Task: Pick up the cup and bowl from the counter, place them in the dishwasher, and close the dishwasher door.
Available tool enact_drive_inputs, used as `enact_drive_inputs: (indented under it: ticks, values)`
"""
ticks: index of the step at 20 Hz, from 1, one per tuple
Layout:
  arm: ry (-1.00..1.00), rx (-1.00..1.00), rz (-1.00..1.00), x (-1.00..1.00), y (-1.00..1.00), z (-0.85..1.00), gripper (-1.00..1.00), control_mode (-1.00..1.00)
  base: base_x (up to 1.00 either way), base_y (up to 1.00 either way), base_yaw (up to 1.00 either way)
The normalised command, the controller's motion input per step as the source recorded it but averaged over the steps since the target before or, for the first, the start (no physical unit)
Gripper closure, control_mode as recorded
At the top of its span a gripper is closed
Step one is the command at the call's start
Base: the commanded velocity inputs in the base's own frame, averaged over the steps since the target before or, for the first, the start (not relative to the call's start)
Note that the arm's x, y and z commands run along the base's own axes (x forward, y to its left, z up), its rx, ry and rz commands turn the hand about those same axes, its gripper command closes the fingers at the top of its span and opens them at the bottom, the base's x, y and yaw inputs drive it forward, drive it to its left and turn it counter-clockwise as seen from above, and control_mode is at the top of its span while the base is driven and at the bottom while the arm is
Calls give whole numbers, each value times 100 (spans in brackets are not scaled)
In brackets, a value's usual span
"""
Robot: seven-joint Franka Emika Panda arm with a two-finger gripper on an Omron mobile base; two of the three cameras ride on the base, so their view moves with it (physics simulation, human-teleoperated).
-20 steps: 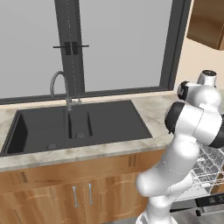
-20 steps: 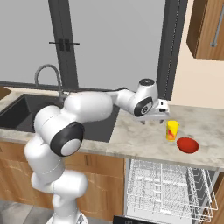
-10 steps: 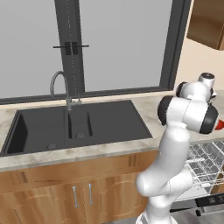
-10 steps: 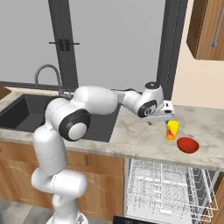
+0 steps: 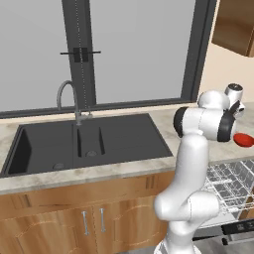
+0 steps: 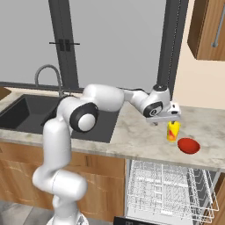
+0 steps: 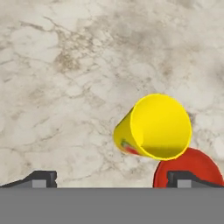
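On the counter [image 6: 140, 132] the cup [image 7: 153, 127] stands beneath the spread, empty pincer [image 7: 111, 177], nearer one tip.

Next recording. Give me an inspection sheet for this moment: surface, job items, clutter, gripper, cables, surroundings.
Surface: speckled counter with black sink.
Job items: yellow cup upright on the counter, red bowl beside it; dishwasher open, white rack empty.
Clutter: nothing seen.
Gripper: gripper open, above the cup, holding nothing.
Cables: nothing seen.
Surroundings: faucet, window, wooden cabinets.
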Motion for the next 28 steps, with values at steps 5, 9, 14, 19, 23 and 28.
enact_drive_inputs:
  ticks: [5, 9, 14, 19, 23, 28]
  values:
    - [0, 0, 0, 27, -7, -27, -100, -100, 0, 0, 0]
    - [0, 0, 0, 29, -3, -28, -100, -100, 0, 0, 0]
    - [0, 0, 0, 33, -11, -21, -100, -100, 0, 0, 0]
    - [0, 0, 0, 28, -14, -16, -100, -100, 0, 0, 0]
    - [0, 0, 0, 20, -13, -10, -100, -100, 0, 0, 0]
    - [-2, 0, 0, 1, 0, -8, 100, -100, 0, 0, 0]
